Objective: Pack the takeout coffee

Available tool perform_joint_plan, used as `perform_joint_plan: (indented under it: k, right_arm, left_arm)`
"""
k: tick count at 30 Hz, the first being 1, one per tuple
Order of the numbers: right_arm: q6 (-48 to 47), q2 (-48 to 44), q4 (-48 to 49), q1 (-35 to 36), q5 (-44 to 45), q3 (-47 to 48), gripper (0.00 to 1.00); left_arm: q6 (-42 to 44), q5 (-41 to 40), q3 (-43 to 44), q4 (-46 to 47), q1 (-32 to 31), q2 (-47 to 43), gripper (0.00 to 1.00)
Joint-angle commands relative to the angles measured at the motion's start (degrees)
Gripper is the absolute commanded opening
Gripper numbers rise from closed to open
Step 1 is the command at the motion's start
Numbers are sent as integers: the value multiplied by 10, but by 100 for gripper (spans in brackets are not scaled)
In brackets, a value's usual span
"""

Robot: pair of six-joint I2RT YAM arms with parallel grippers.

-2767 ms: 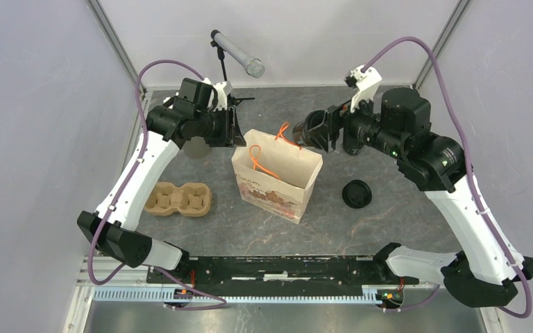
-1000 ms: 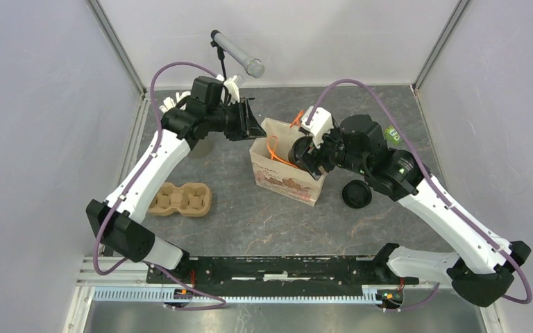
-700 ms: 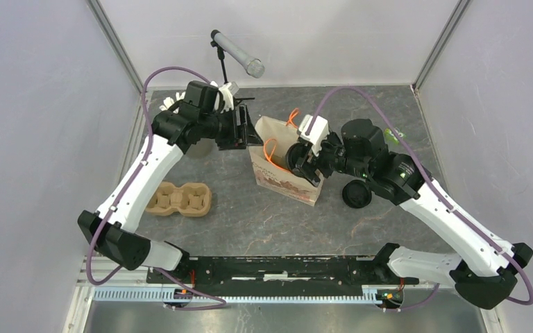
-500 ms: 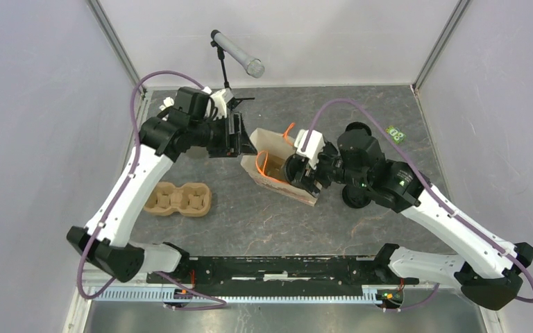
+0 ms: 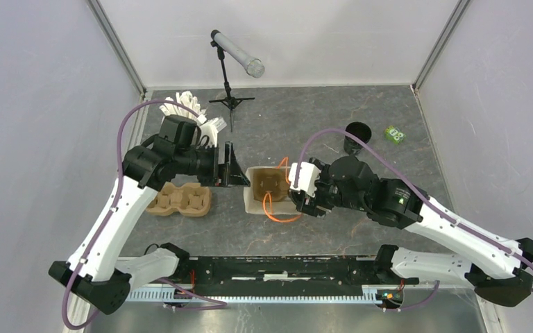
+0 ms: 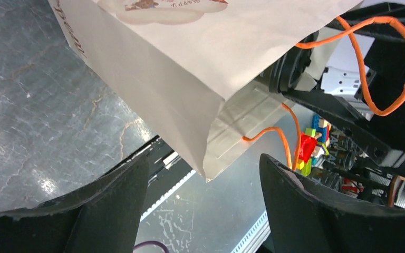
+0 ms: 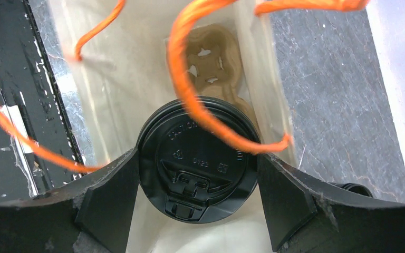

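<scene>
Snagging is your risk: right jaws clasp the small black lidded takeout coffee cup (image 7: 198, 158) inside the white paper bag (image 5: 271, 207) near the counter's (image 5: 305, 111) near edge, an orange cord handle (image 7: 175, 58) crossing its lid. Left jaws gape empty, so pulling out could topple the bag.

The grey marbled table (image 5: 319, 111) carries a bag (image 5: 251, 201) in the middle, a cardboard carrier (image 5: 180, 200) to its left, white sticks (image 5: 180, 105) and a microphone stand (image 5: 230, 103) at the far left, and a black cup (image 5: 356, 137) beside a green packet (image 5: 393, 134) at the far right.
</scene>
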Motion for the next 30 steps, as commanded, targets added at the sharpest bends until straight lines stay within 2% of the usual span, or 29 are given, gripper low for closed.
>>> perform_joint_plan:
  k: [1,9,16,27,30]
  right_arm:
    - [-5,-5,14,17,33,-2,66]
    - [5,13,42,73,55,-19,66]
    - [-3,35,109,80,78,-32,67]
    - [-14,28,121,92,81,-56,66]
    - [-10,19,114,96,89,-65,66]
  left_arm:
    - [25,30,-3,-25,0,-36,83]
    - [5,38,-28,-23,-1,-51,83]
    - [-14,35,-46,-8,-2,-63,85]
    - [-2,-78,-26,30,-5,-42,80]
    - [-6,-71,-34,46,-6,-41,77]
